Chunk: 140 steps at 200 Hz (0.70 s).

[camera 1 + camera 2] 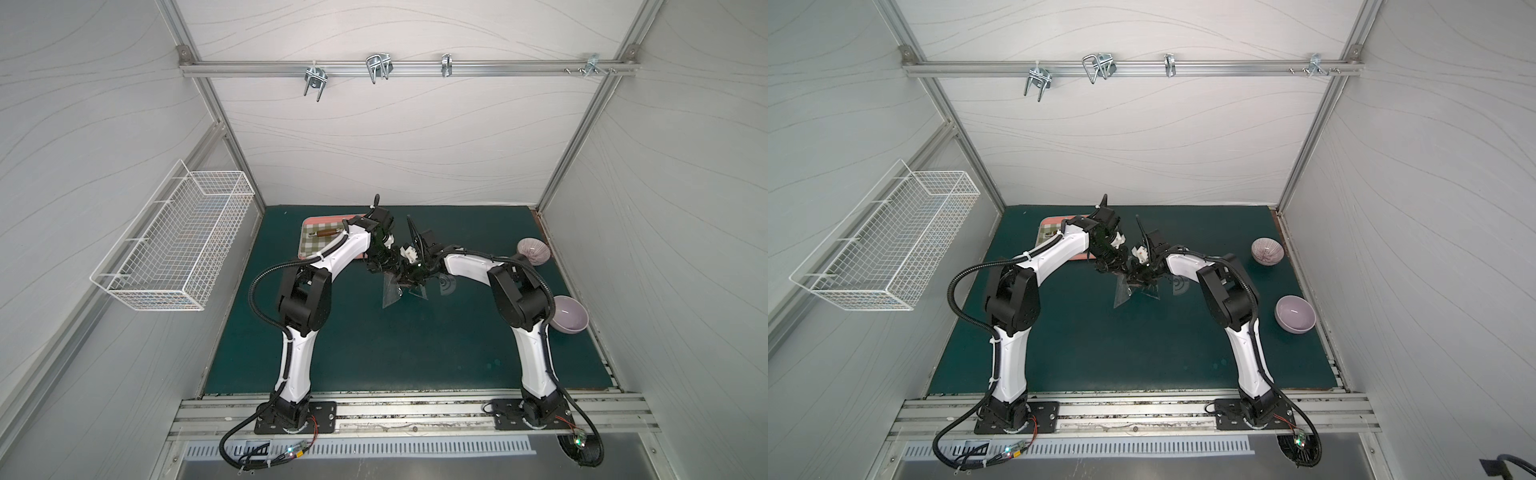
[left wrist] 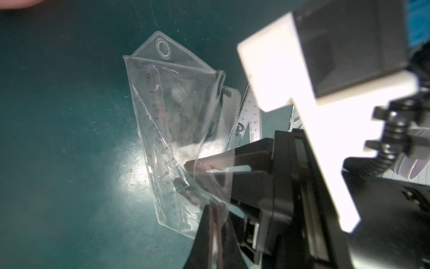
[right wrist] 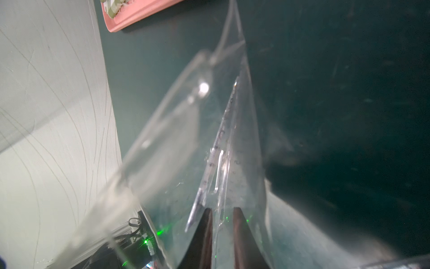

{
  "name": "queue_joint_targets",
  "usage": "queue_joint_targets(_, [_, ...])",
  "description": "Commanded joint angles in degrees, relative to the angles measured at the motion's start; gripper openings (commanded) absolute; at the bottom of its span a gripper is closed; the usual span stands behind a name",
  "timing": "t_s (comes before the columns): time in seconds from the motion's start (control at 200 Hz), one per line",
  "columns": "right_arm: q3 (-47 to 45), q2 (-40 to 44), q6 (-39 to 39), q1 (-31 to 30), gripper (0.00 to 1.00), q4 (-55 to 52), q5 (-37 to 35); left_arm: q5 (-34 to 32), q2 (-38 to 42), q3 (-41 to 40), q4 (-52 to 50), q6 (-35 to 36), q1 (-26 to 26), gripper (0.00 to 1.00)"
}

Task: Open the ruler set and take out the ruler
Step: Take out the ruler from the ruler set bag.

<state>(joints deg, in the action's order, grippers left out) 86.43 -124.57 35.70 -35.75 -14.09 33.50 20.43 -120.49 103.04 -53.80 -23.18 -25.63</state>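
The ruler set (image 1: 390,294) (image 1: 1122,294), a see-through pouch with its flap (image 2: 162,47) open, hangs over the middle of the green mat between both arms. My left gripper (image 2: 213,209) is shut on the pouch's open edge. My right gripper (image 3: 223,212) reaches into the pouch mouth. Its jaws stand a little apart on either side of a thin clear sheet, with a gap showing on both sides. A straight ruler (image 2: 160,121) (image 3: 221,149) with dark marks sits inside the pouch (image 3: 246,139).
A clear set square (image 1: 417,293) (image 2: 250,116) and a protractor (image 1: 446,284) lie on the mat (image 1: 374,353) beside the pouch. A pink-rimmed checked tray (image 1: 316,246) is at the back left. Two bowls (image 1: 534,251) (image 1: 569,316) stand on the right. A wire basket (image 1: 174,249) hangs on the left wall.
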Motion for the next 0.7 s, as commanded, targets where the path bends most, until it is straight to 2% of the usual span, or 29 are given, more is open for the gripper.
queue_joint_targets(0.0, [1.3, -1.7, 0.8, -0.5, 0.18, 0.5, 1.0, 0.8, -0.8, 0.3, 0.7, -0.6, -0.3, 0.00])
queue_joint_targets(0.24, [2.2, -2.8, 1.3, -0.7, 0.18, 0.7, 1.2, 1.2, -0.8, 0.2, 0.8, -0.5, -0.5, 0.00])
queue_joint_targets(0.465, [2.4, -3.3, 1.5, -0.7, 0.05, 0.7, 1.4, 1.4, -1.5, -0.3, 1.3, -0.6, -0.5, 0.00])
queue_joint_targets(0.695, [2.6, -2.4, 0.9, -0.8, 0.01, -0.9, 0.7, 0.7, -2.2, -0.4, 1.6, -0.9, -0.5, 0.00])
